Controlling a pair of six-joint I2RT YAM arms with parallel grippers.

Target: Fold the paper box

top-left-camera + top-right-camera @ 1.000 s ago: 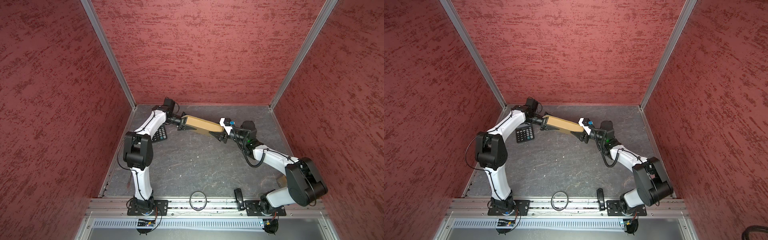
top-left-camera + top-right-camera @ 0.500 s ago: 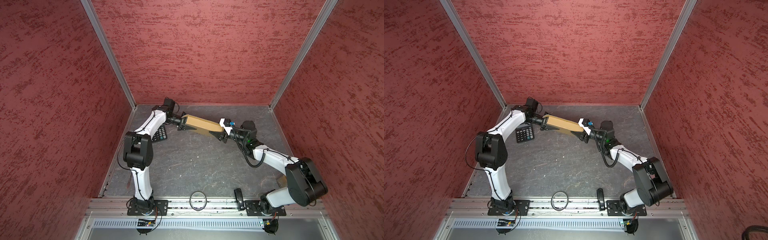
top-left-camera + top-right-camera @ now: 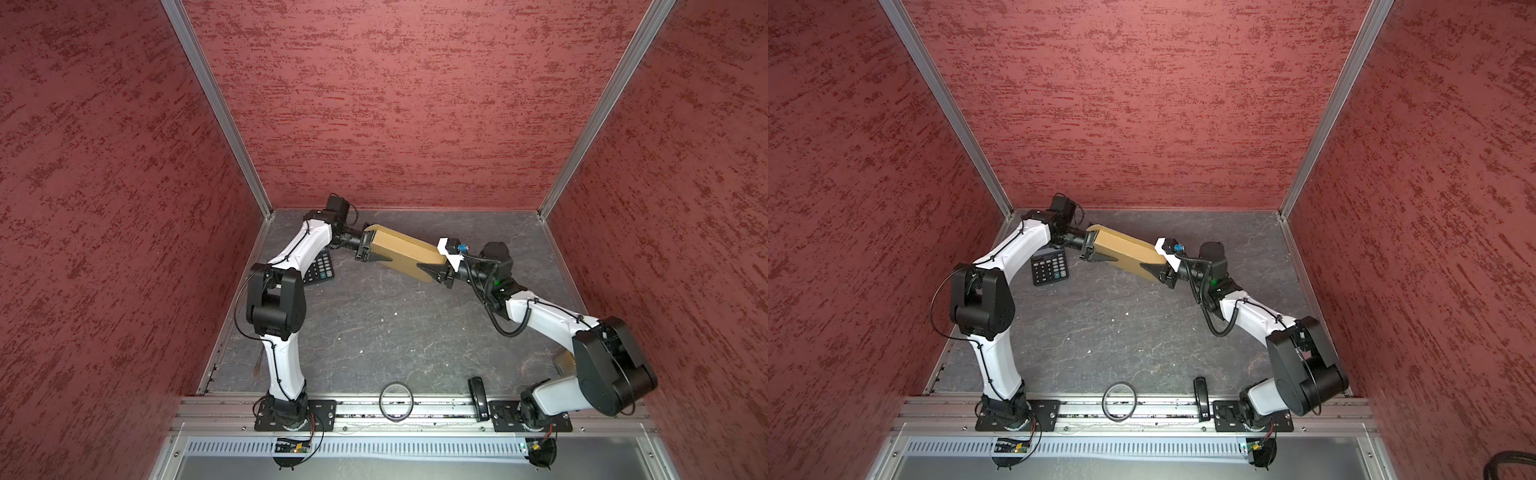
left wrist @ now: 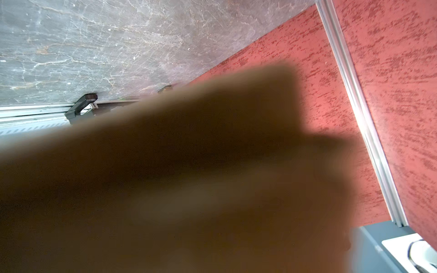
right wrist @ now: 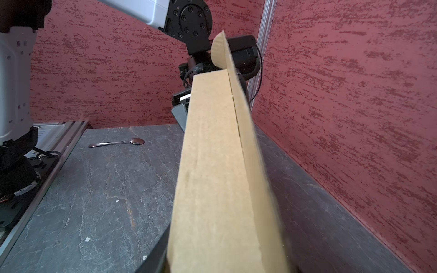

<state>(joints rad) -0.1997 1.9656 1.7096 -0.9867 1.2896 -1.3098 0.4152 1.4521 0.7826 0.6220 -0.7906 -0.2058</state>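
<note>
Toward the back of the worktop (image 3: 374, 332), the tan paper box (image 3: 405, 251) hangs tilted between both arms, the right gripper (image 3: 434, 268) pinching one end while the left gripper (image 3: 372, 249) straddles the other near the calculator (image 3: 1049, 268), though I cannot tell whether it clamps.

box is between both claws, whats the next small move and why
Probably ease the left claw off the paper box and press the rounded tab in while the right claw steadies the other end. The box doesn't look fully closed and stands on edge between both claws, and that tab sticks out loose at the left claw's end.
</note>
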